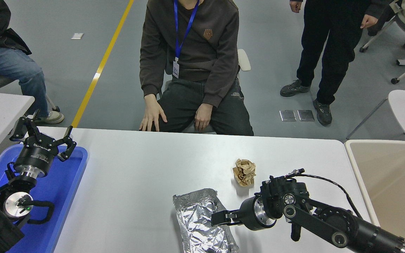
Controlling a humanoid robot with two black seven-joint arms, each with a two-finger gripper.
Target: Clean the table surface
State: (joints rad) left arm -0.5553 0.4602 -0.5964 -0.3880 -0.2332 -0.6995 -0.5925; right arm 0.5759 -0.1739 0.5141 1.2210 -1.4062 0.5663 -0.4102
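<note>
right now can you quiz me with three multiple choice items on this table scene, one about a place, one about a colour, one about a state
1. Where is the crumpled brown paper ball relative to the foil wrapper?
A. farther from the robot and to its right
B. on top of it
C. inside the tray

2. What colour is the tray under the left gripper?
A. red
B. blue
C. green

3. What is the state of the left gripper?
A. shut on the foil
B. shut on the paper ball
C. open, holding nothing

Answers:
1. A, the ball sits apart on the table surface, beyond the foil's right end.
2. B, the tray at the lower left is plainly blue.
3. C, its fingers are spread wide over the tray's far edge with nothing between them, while the right gripper is at the foil's right edge.
</note>
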